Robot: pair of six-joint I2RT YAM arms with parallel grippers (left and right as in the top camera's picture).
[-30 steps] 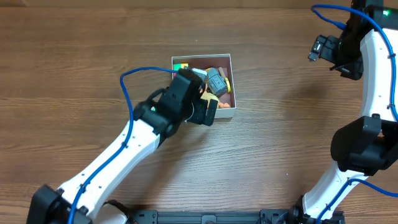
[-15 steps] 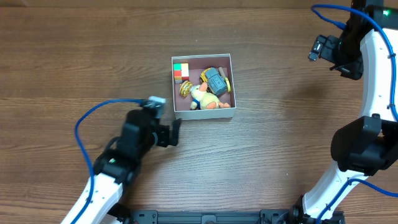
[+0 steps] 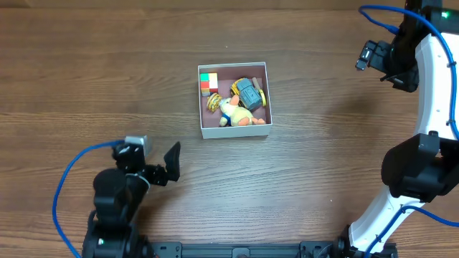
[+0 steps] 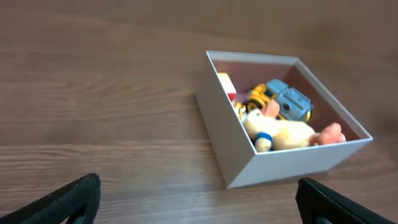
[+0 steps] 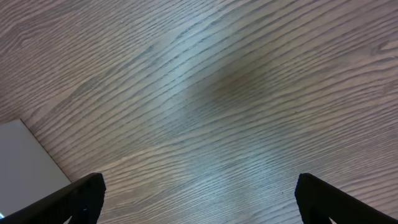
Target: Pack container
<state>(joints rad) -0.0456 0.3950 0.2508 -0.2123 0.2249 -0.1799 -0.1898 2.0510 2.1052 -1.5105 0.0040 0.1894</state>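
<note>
Between the fingers of the left gripper [image 4: 199,198] there's nothing at all: jaws spread wide, held up above the table and well apart from the container [image 4: 231,148], which I'd guess means it has nothing left to drop in. Same deal with the right gripper [image 5: 202,198], wide open and empty over bare table [image 3: 86,79] off to the side. Container's mid-table, upright, with a pale plush [image 3: 235,111], a blue-grey toy [image 3: 249,93] and a colour cube [image 3: 208,81] inside, so it looks pretty much packed.
</note>
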